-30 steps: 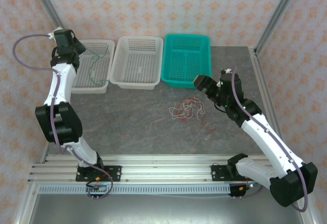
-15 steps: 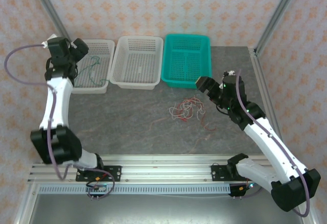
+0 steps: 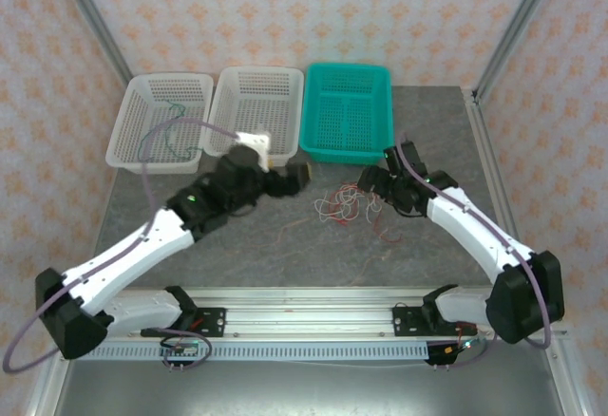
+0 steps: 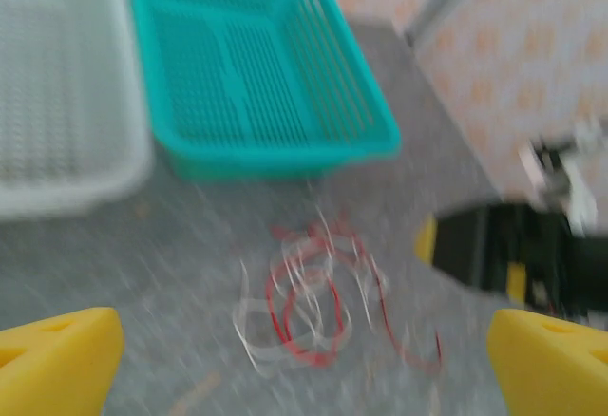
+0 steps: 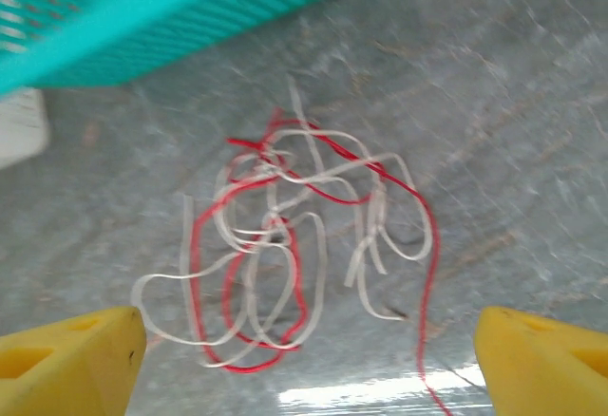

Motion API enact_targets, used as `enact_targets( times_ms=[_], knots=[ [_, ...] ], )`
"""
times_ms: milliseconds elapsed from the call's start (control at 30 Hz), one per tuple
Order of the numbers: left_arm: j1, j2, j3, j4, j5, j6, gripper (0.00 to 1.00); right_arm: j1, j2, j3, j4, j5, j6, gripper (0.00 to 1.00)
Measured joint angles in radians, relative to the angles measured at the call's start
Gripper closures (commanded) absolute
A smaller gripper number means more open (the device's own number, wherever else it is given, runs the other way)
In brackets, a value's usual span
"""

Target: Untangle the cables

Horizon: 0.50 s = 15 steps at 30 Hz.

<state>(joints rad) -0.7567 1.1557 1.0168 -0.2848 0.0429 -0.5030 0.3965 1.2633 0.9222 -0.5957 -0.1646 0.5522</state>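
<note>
A tangle of red and white cables [image 3: 345,203] lies on the grey table in front of the teal basket. A green cable [image 3: 172,122] lies apart in the left white basket [image 3: 128,120]. My left gripper [image 3: 297,176] is open just left of the tangle, which is blurred in its wrist view, cables [image 4: 309,293] ahead of the yellow fingertips [image 4: 57,359]. From the right, my right gripper [image 3: 373,183] hovers open over the tangle. Its wrist view has the cables [image 5: 285,245] between and beyond its fingertips [image 5: 546,359]. Neither gripper holds anything.
Three baskets stand in a row at the back: two white ones [image 3: 255,117] and a teal one [image 3: 347,112]. The teal basket's [image 5: 142,17] near wall is close behind the tangle. The right gripper [image 4: 513,250] appears in the left wrist view.
My left gripper opened over the left white basket, then the arm swung down and right to the tangle. My right gripper moved lower, closer over the cables.
</note>
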Motion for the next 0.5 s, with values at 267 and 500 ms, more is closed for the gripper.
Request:
enact_targets(
  times_ms=[267, 500],
  knots=[
    [-0.203, 0.151, -0.077, 0.074, -0.067, -0.074, 0.01, 0.0, 0.035, -0.198, -0.003, 0.027, 0.064, 0.16],
    [-0.243, 0.202, -0.094, 0.145, -0.095, -0.098, 0.01, 0.0, 0.132, -0.225, -0.011, -0.058, 0.014, 0.24]
  ],
)
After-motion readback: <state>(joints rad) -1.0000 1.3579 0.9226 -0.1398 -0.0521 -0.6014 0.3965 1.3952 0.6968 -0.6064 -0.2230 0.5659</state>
